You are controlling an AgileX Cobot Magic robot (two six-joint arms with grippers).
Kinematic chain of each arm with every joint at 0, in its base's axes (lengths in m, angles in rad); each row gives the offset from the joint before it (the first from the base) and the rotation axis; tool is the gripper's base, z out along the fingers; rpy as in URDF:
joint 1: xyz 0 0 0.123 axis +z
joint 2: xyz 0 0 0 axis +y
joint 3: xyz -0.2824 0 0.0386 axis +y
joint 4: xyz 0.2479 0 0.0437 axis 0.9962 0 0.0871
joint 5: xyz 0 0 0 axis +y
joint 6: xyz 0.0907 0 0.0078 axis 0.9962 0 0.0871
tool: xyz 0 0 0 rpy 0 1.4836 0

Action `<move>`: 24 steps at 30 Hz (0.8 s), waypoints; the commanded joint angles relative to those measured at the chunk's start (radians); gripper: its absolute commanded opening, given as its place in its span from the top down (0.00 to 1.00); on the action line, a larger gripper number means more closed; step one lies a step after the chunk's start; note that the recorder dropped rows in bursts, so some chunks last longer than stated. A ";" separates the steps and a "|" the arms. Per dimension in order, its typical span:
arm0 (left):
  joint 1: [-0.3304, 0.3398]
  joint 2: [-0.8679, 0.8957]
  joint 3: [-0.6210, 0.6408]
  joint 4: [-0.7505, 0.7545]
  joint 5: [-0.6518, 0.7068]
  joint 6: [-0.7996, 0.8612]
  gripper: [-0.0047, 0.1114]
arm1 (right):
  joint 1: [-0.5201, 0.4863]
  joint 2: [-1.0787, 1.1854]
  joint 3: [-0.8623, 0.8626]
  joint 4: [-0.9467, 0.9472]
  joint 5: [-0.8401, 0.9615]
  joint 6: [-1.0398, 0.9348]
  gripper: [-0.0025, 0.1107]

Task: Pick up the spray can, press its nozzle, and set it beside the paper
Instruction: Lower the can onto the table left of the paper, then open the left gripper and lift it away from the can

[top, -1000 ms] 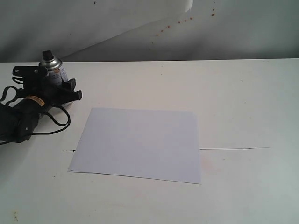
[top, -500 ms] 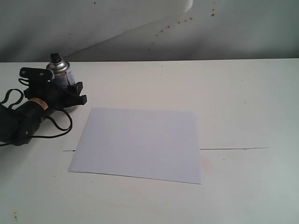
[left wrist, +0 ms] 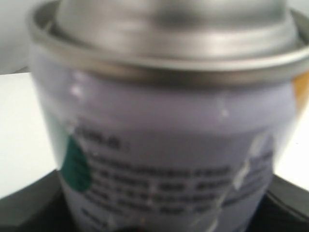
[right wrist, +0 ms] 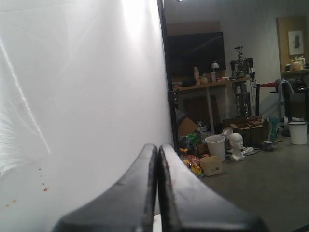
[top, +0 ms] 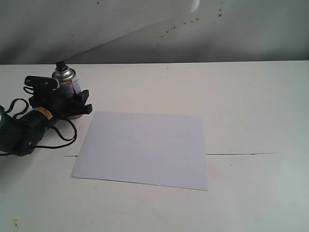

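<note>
Risk of a slip or tilt is the main concern: the left gripper (top: pixel 77 102) clamps the spray can (top: pixel 66 82) low on its body, so pressing the nozzle (top: pixel 60 64) could lever it loose. The can stands upright between the jaws, toward the far left corner of the surface (top: pixel 241 96), just beside the paper (top: pixel 142 150). The right gripper (right wrist: pixel 158 193) is closed and empty.

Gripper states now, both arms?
Left gripper: closed on the small silver metal spray can with a white label.
Right gripper: closed, empty.
</note>
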State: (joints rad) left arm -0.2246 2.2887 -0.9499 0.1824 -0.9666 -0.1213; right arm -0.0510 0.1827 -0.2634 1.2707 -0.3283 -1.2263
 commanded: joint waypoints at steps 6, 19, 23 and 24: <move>-0.001 -0.008 -0.010 0.017 -0.050 -0.001 0.53 | -0.007 -0.003 0.000 0.003 -0.003 0.001 0.98; -0.001 -0.051 -0.008 0.018 -0.065 -0.001 0.13 | -0.007 -0.003 0.000 0.003 -0.003 -0.001 0.98; -0.001 -0.128 -0.008 0.040 -0.065 0.003 0.13 | -0.007 -0.003 0.000 0.003 -0.003 -0.001 0.98; -0.001 -0.149 -0.008 0.040 -0.065 0.003 0.13 | -0.007 -0.003 0.000 0.003 -0.003 -0.001 0.98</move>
State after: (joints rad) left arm -0.2246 2.2009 -0.9582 0.2174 -1.0240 -0.1213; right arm -0.0510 0.1827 -0.2634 1.2707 -0.3283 -1.2263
